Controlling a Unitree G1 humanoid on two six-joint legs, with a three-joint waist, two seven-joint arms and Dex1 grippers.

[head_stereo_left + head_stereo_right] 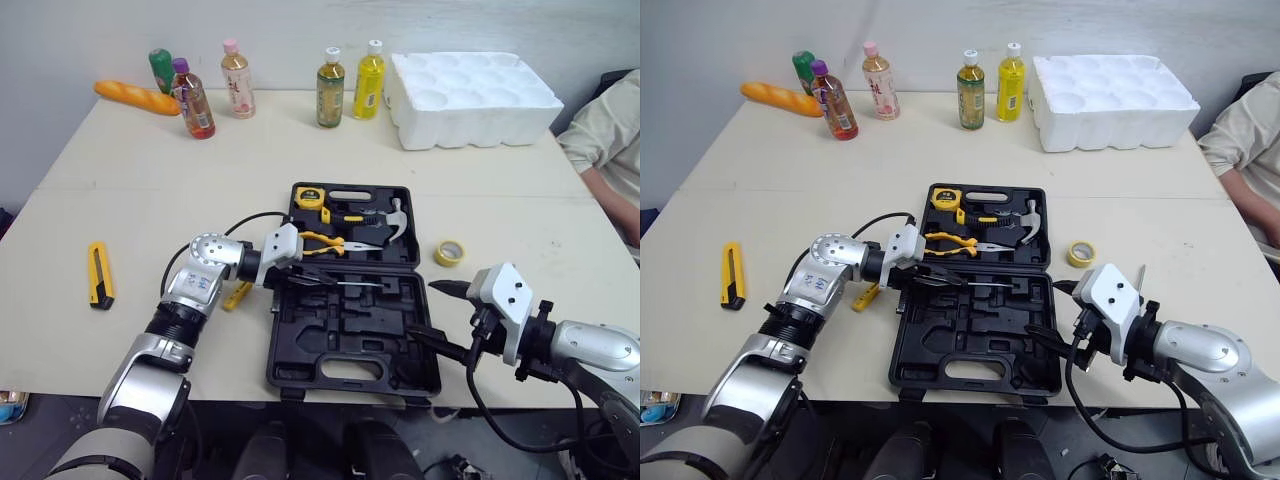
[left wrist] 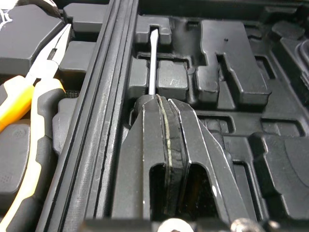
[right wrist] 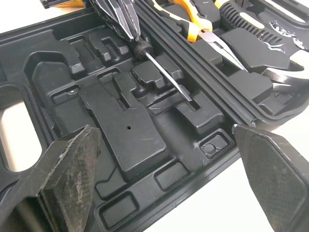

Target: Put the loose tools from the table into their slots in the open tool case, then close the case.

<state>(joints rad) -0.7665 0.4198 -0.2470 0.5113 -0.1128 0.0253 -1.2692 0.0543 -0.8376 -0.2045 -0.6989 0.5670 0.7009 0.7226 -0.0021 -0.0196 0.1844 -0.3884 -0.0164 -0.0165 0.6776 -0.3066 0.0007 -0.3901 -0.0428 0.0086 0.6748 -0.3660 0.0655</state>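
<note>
Where left gripper (image 2: 163, 104) clamps screwdriver (image 2: 152, 63), handle hidden; shaft visible

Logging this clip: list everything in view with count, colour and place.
table: one, beige, under everything.
tool case: one, black, open, central.
screwdriver: one, black handle, over case's near half.
pliers: one, yellow-black, case's far half.
hammer: one, steel head, far half.
tape measure: one, yellow, far half.
utility knife: one, yellow, table's left.
tape roll: one, yellow, right of case.
yellow object: one, left of case, partly hidden.
bottles: five, mixed colours, far edge.
baguette: one, orange, far left.
foam tray: one, white, far right.
person: one, pale sleeve, right edge.
left pincer: black, shut on screwdriver.
right pincer: black, open, near case's right corner.
</note>
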